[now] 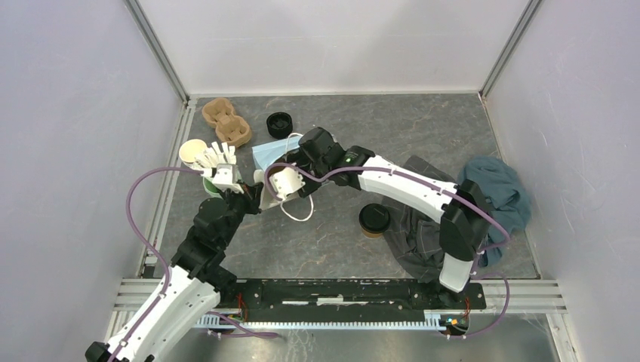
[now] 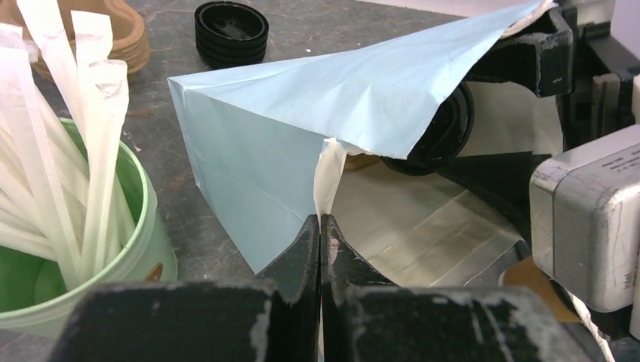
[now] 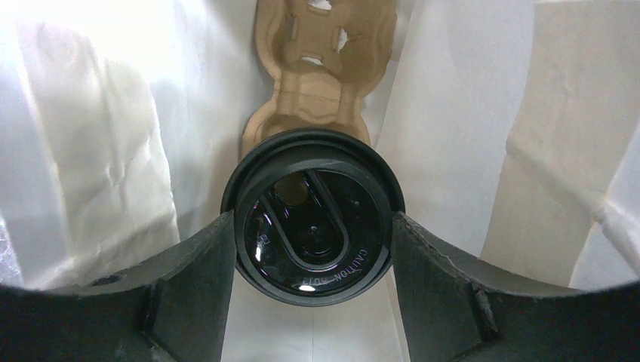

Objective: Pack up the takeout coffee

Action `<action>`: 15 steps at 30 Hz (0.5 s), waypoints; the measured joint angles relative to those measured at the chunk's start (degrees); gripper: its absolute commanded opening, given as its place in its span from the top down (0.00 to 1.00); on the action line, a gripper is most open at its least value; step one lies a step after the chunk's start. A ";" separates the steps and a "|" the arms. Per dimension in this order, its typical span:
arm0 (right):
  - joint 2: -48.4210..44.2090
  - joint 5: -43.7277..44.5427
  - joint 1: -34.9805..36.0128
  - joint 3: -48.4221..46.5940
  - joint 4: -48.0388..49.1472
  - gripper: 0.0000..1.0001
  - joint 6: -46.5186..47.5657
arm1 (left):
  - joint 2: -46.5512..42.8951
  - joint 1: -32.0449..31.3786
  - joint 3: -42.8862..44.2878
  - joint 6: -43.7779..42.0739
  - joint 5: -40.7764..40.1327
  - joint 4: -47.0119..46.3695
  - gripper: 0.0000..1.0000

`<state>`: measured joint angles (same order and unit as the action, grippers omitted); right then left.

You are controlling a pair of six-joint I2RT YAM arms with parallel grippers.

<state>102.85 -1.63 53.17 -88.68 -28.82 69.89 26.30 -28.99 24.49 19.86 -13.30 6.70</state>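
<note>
The blue paper bag [image 1: 268, 153] lay on its side with its mouth turned toward my right arm. That was the point of the left gripper [image 2: 322, 226]: I had it pinched fully closed on the pale strip at the bag's rim, lifting the top flap like a tent so the opening stayed wide enough to reach into. Deep inside, the right wrist view showed a pulp cup carrier [image 3: 317, 83] lying flat against the far end. I judged it to be the target seat for the drinks. My right gripper [image 3: 313, 226] was inside the mouth, with its jaws spread wide and clamped on either side of the lidded coffee cup's black lid. The lid faced straight back at the wrist camera. So I read the cup's long axis as running along my reach, base leading into the bag and sip lid trailing, closer to lying over than upright. The second lidded cup [image 1: 373, 219] stood upright on the table, well apart from the bag, beside the crumpled cloth and untouched.
</note>
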 measured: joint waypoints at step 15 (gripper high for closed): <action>2.64 -3.19 -1.97 -6.03 -3.69 1.00 1.60 | 0.96 0.00 1.75 -12.35 9.27 0.07 0.98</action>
<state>105.49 -4.82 51.20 -94.72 -32.51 71.48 27.27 -28.99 26.24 7.51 -4.03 6.76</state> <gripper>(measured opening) 0.733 0.025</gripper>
